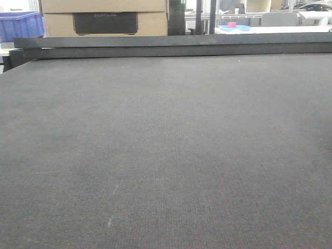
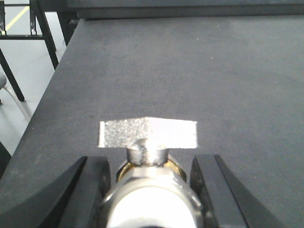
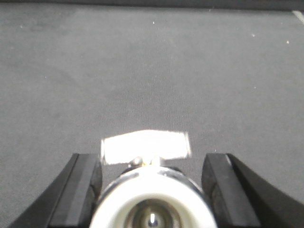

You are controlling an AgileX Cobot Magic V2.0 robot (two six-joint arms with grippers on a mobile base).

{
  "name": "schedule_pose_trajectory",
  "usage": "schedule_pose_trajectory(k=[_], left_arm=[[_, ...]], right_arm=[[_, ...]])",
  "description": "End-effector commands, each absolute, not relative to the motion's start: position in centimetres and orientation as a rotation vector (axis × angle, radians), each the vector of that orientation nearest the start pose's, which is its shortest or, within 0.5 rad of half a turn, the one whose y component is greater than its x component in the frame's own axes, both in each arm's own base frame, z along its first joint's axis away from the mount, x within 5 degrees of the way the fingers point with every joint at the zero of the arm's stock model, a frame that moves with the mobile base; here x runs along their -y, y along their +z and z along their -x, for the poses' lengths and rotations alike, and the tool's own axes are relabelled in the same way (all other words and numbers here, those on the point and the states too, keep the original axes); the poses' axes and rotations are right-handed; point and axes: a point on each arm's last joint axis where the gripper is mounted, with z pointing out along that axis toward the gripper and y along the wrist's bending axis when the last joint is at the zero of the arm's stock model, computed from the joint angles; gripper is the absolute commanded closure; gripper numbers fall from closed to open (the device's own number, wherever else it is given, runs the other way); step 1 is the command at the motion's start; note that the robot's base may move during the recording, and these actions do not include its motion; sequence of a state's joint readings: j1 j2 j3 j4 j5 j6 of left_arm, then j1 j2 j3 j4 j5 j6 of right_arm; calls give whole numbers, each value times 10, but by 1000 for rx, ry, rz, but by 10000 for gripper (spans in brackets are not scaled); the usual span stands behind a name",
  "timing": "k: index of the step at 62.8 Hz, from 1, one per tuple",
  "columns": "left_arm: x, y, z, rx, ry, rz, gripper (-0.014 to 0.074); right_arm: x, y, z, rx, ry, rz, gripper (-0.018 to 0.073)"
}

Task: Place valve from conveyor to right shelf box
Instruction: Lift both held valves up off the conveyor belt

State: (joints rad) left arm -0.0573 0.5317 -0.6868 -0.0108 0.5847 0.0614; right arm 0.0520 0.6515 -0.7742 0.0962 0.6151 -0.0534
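The conveyor (image 1: 166,155) is a broad dark grey woven belt that fills the front view, with a dark rail (image 1: 171,45) along its far edge. No valve and no gripper show in that view. In the left wrist view, my left gripper (image 2: 149,162) is shut on a silver valve (image 2: 147,133) with a flat T-handle pointing forward over the belt (image 2: 199,71). In the right wrist view, my right gripper (image 3: 152,159) is shut on a second silver valve (image 3: 145,145) with a bright T-handle, over the belt (image 3: 142,71). The shelf box is out of view.
Beyond the rail stand a cardboard box (image 1: 104,15), a blue bin (image 1: 21,25) at far left and a blue tray (image 1: 234,27) holding a red item. The left wrist view shows the belt's left edge, the floor and black frame legs (image 2: 45,33).
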Motion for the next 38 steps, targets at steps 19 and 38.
schedule_pose_trajectory(k=[19,38], left_arm=[[6,357,-99,-1844,-4,-106,708],[6,357,-99,-1844,-4,-106,708]], right_arm=[[-11,372,-122,-1886,99,59,725],[-11,372,-122,-1886,99,59,725]])
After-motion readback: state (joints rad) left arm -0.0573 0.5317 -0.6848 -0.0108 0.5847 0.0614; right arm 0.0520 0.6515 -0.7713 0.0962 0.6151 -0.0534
